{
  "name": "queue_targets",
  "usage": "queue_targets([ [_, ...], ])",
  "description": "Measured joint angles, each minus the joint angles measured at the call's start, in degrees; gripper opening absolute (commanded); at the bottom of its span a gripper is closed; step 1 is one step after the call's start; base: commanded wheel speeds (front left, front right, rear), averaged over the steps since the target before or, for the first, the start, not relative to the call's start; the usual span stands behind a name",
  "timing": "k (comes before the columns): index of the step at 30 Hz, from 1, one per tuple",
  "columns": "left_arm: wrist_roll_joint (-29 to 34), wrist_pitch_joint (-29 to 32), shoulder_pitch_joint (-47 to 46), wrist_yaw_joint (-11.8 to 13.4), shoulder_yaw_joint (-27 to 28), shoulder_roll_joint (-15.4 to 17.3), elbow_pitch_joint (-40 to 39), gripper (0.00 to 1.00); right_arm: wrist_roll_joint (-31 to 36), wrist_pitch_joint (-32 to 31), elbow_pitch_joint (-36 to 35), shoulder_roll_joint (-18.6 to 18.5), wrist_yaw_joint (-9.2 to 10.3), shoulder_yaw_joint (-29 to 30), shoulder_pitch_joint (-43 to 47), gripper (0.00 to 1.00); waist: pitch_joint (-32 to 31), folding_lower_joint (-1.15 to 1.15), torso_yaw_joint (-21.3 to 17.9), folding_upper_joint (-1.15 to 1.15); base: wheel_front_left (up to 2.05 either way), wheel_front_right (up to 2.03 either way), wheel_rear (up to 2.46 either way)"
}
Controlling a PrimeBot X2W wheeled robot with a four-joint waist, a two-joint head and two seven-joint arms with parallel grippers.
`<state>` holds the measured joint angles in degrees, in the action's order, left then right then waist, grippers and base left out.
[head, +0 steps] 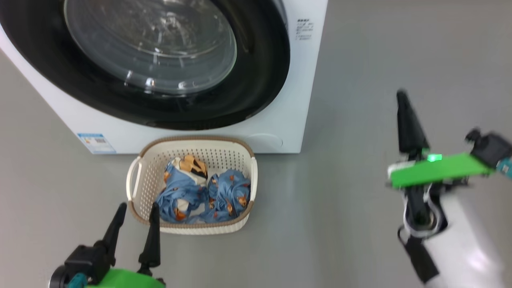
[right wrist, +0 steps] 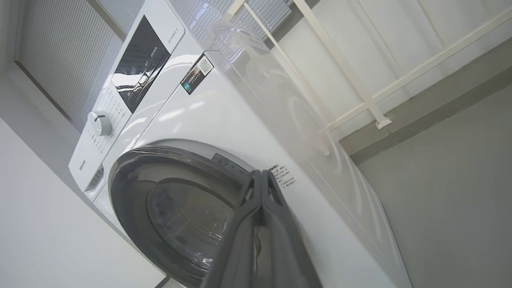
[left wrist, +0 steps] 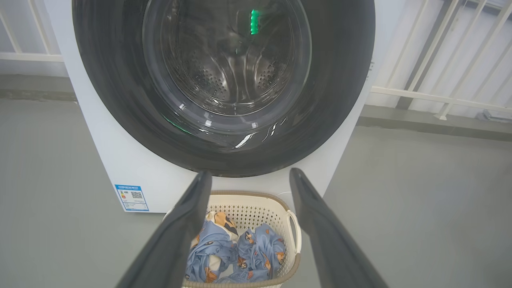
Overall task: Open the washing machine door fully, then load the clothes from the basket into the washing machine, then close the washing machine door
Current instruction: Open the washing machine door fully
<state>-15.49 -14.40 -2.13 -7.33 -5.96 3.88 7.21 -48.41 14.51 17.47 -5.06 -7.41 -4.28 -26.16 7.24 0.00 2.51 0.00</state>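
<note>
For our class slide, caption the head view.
Washing machine door closed; clothes wait in the basket; left gripper open, right gripper shut.

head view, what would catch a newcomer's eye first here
The washing machine door, a glossy black ring around a glass bowl, is shut and dominates the upper left. Below it on the grey floor sits the basket with the clothes, blue and cartoon-printed, bundled inside. The left gripper hangs open by the basket's near left corner; the right gripper, shut, points up at the right, apart from the washing machine.
</note>
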Motion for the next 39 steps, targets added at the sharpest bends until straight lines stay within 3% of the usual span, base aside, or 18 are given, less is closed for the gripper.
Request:
queue_targets([
  [9,-0.58,-0.23,-4.37,0.00,-1.41,-0.16,-0.01,1.00,-12.96,0.23,4.97,-4.90,0.00,-3.49,-13.90,0.00,4.42,0.00,1.79,0.00,0.00,0.00,0.00],
  [21,-1.19,-0.23,-9.38,0.00,-3.70,-0.53,0.03,1.00,-22.68,0.01,13.79,-11.71,0.01,-13.12,-28.94,0.00,9.96,0.00,4.60,0.00,0.00,0.00,0.00],
  [29,-2.07,-0.23,-12.18,0.00,-4.95,-0.98,0.35,1.00,-37.13,-10.45,13.43,-12.99,0.01,-15.58,-34.27,0.00,13.77,0.00,6.67,0.00,0.00,0.00,0.00],
  [39,-2.58,-0.23,-14.57,0.00,-6.59,-1.22,0.55,1.00,-43.79,-21.99,14.52,-15.37,0.01,-15.19,-39.77,0.00,17.07,0.00,8.93,0.00,0.00,0.00,0.00],
])
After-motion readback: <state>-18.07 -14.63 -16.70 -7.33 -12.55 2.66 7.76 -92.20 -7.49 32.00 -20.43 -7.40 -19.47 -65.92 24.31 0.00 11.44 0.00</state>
